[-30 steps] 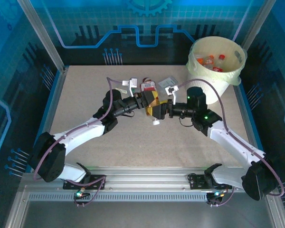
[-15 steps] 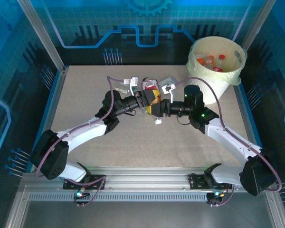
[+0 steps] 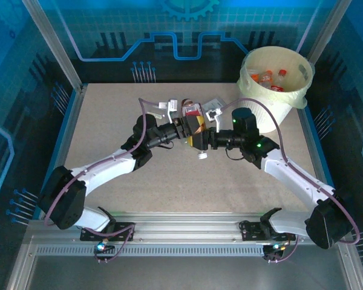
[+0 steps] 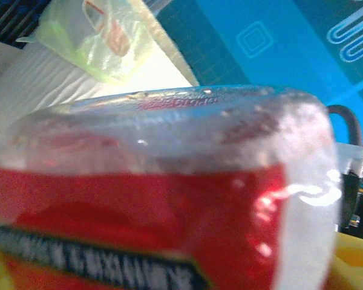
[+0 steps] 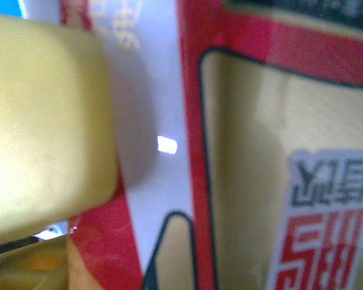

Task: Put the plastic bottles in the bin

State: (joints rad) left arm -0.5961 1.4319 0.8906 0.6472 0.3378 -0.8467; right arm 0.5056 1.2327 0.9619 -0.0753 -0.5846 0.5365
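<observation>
The step in hand looks like a transfer of one bottle between the two arms, near the middle of the bench [image 3: 109, 127]. The left end effector [image 3: 183, 127] and the right end effector [image 3: 207, 136] face each other from either side of a red-labelled bottle [image 3: 192, 122], which sits between them, touching or all but touching both.

From the left wrist, the same bottle [image 4: 145, 211] lies right against the lens, clear plastic above a red band. No fingers show there, so I cannot tell whether the left end effector is spread or pinching it. From the right wrist, the label [image 5: 248, 151] is just as close, with a blurred yellow block [image 5: 42, 121] pressed beside it. That block may be a finger pad, but I cannot say so, and the right end effector's state is unclear.

The bin [image 3: 290, 101] stands at the far right corner of the bench, well apart from the bottle. Its white wall [image 4: 42, 78] shows behind the bottle in the left wrist view. Several bottles [image 3: 267, 78] already lie inside it. Two crushed clear bottles [image 3: 168, 106] [image 3: 215, 107] rest on the bench just beyond the arms, and the white cap [image 3: 201, 155] of the red-labelled bottle shows just on the near side of them.

The task seems partly done. The next move calls for one arm alone to have a sure hold, most likely the right one, which is nearer the bin. The other must let go fully before the bottle is lifted, carried far and right over the rim, and dropped. Pulling away while both grip would risk twisting or dropping the bottle.
</observation>
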